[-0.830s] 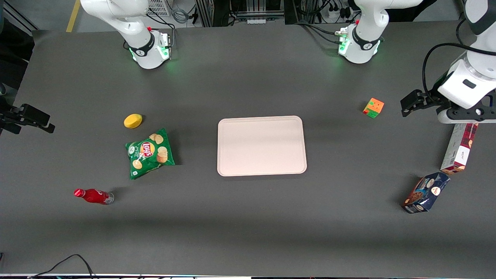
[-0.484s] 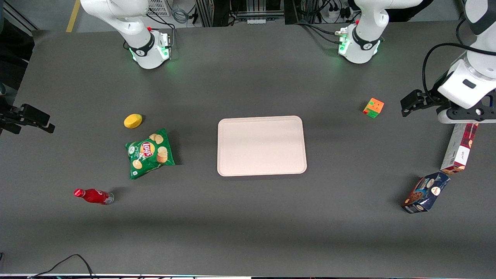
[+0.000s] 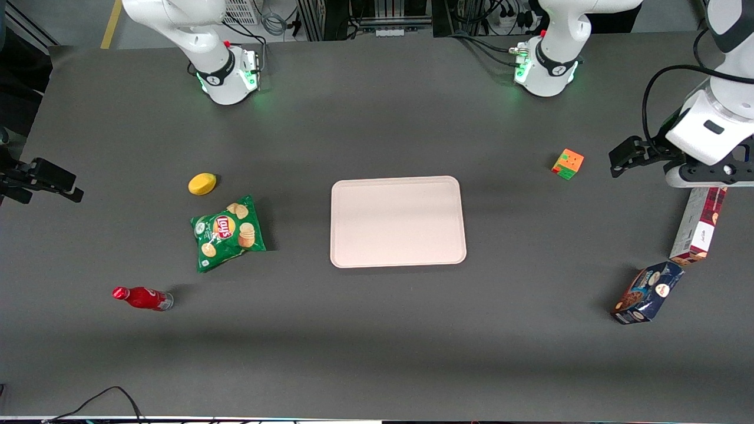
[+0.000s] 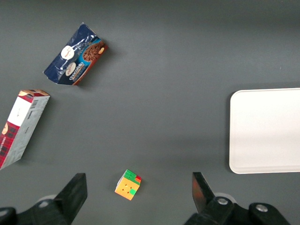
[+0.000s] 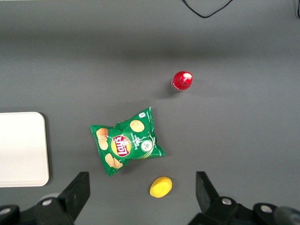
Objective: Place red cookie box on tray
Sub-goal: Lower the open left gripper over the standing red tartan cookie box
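One grey table [image 3: 377,330], biggest thing in view, carrying everything else. Next in size, pale pink tray [image 3: 398,221] with rounded corners and a low rim, flat at mid-table, nothing on it. Then the red cookie box [image 3: 698,225] at the working arm's end of the table, well apart from the tray: long and narrow, long axis running toward and away from the front camera, nearer end (the one with a cookie picture) pointing at the blue cookie box [image 3: 648,292], farther end tucked beneath the wrist. Dark red tartan on one long face, white label panel on another. Green chip bag [image 3: 228,232] toward the parked arm's end, with red bottle [image 3: 142,298] and yellow lemon-like thing [image 3: 202,184] near it. Gripper [image 4: 139,190] hanging above the table to the right of the small colour cube [image 4: 128,184] in the front view, jaws spread wide, gripping nothing (cube between the fingers [image 4: 75,191] in the wrist view only).
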Available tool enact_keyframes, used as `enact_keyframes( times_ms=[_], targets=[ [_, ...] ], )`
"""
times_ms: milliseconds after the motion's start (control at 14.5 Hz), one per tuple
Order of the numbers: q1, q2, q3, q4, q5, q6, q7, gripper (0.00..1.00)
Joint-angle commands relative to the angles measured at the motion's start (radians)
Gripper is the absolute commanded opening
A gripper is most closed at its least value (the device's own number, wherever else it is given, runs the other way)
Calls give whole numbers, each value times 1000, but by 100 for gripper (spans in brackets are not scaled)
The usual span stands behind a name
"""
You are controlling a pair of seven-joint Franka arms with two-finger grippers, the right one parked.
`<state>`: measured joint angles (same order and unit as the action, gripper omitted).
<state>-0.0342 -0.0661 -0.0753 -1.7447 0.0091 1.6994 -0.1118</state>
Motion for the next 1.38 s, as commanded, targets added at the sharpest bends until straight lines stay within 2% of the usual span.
enact_keyframes(
  times_ms=[0,346,553,691,968,1176,1314],
  targets=[
    [-13,0,11,11,35,-12,-14,100],
    [-7,6,87,13,40,-62,11,100],
    [-3,19,129,30,81,-93,26,100],
    [-4,43,217,43,94,-95,52,100],
    [2,109,383,70,80,-75,248,100],
    [10,137,442,77,78,-49,404,100],
    [14,155,456,76,80,-17,640,100]
  ],
)
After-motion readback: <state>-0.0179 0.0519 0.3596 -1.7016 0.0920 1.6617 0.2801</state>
